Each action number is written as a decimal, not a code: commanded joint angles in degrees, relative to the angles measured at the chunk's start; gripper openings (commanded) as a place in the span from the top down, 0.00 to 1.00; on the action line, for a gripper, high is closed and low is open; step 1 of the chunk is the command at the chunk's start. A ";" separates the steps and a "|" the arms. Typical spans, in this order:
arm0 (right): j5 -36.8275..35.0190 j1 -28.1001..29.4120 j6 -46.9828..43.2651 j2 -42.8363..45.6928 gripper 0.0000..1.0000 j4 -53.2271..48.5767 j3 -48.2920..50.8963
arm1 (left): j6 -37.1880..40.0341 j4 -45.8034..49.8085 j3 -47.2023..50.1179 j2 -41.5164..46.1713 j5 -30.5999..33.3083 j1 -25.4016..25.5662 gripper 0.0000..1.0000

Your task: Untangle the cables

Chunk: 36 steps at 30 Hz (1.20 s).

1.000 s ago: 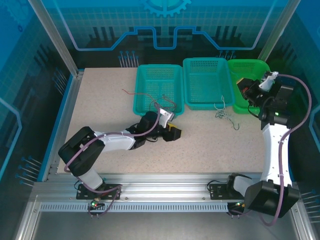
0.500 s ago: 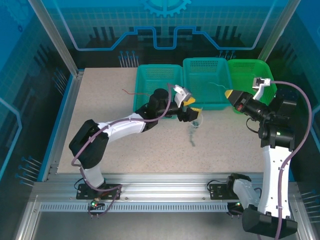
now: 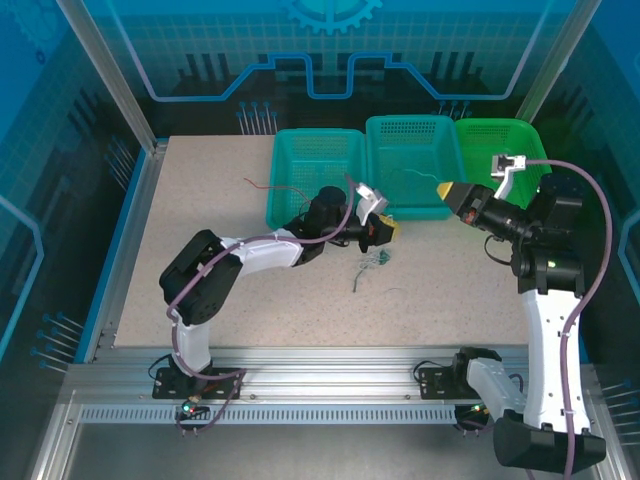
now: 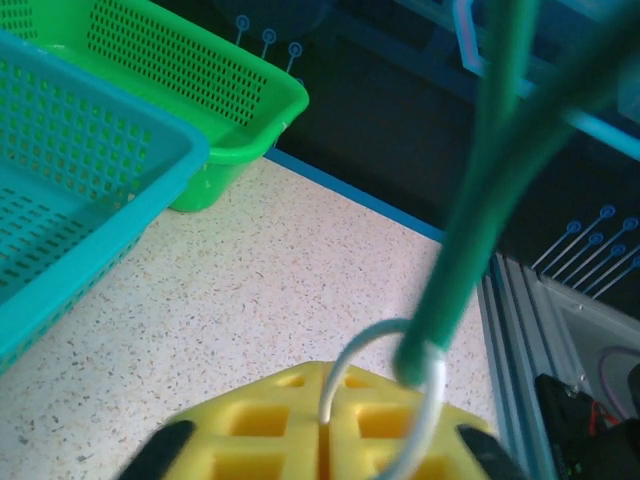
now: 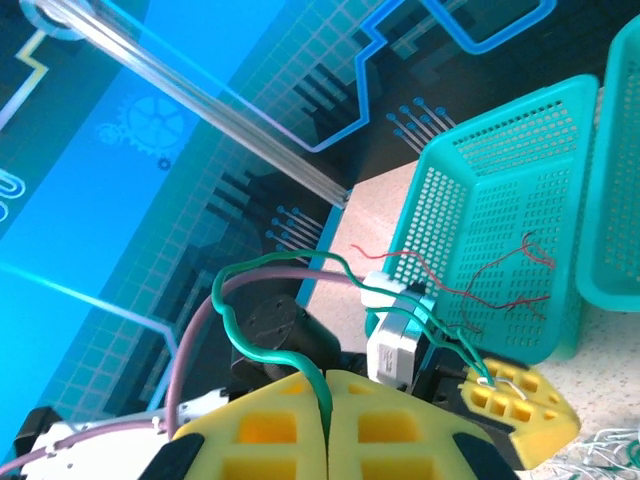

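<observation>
On the table (image 3: pixel 200 250) we see a teal basket (image 3: pixel 318 134) beyond the left tool (image 3: pixel 386 229), a second teal basket (image 3: pixel 412 120) just by the right tool (image 3: pixel 446 188), and a green basket (image 3: pixel 490 124) on that tool's other side.

No words, numbers or brand names can be read anywhere. One sign is a gear picture (image 3: pixel 333 12) drawn in light blue lines on the blue back wall (image 3: pixel 200 60), at the top middle of the view from above. Another gear, on the left wall, shows at the upper left of the right wrist view, with no writing on it.
</observation>
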State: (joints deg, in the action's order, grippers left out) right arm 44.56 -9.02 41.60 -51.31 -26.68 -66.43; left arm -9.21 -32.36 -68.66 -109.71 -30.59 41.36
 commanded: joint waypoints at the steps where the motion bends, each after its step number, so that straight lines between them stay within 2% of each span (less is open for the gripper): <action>1: -4.72 -0.70 1.26 1.67 1.00 -0.41 -1.92 | -0.40 0.65 3.28 1.09 1.57 -0.23 1.00; 3: -6.93 -2.84 2.91 2.41 1.00 0.05 -2.41 | -1.49 1.32 5.72 1.59 3.83 -0.17 1.00; 8: -11.38 -13.38 6.47 1.66 1.00 -3.04 -7.29 | -3.97 0.87 15.01 3.95 9.42 -0.20 1.00; 10: -13.97 -15.59 6.48 0.15 1.00 -5.25 -10.13 | -4.31 0.02 19.16 5.33 11.06 -0.20 1.00; 14: -11.73 -18.32 11.11 -3.07 1.00 0.26 -10.69 | -4.08 0.27 24.88 8.42 13.22 -0.35 1.00; 19: -12.07 -23.63 11.76 -6.23 1.00 0.04 -13.28 | -4.04 2.87 28.76 10.97 17.85 -1.11 1.00; 21: -12.38 -25.64 12.34 -6.97 1.00 -0.48 -14.06 | -6.01 1.76 31.03 11.19 19.74 -2.14 1.00; 25: -13.09 -28.44 14.28 -8.17 1.00 0.59 -13.82 | -10.16 -3.64 35.96 11.71 19.65 -4.70 1.00; 28: -12.25 -28.00 15.83 -9.22 1.00 2.87 -12.75 | -10.05 -4.31 36.84 12.38 18.92 -4.87 1.00; 36: -11.20 -19.40 12.21 -11.00 1.00 7.76 -8.71 | -10.62 -10.36 36.88 13.56 15.53 -4.83 0.98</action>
State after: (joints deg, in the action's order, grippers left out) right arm 33.04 -30.44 55.44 -61.65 -22.70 -76.16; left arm -18.57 -37.87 -31.51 -97.78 -12.67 36.42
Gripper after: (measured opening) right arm 0.061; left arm 0.058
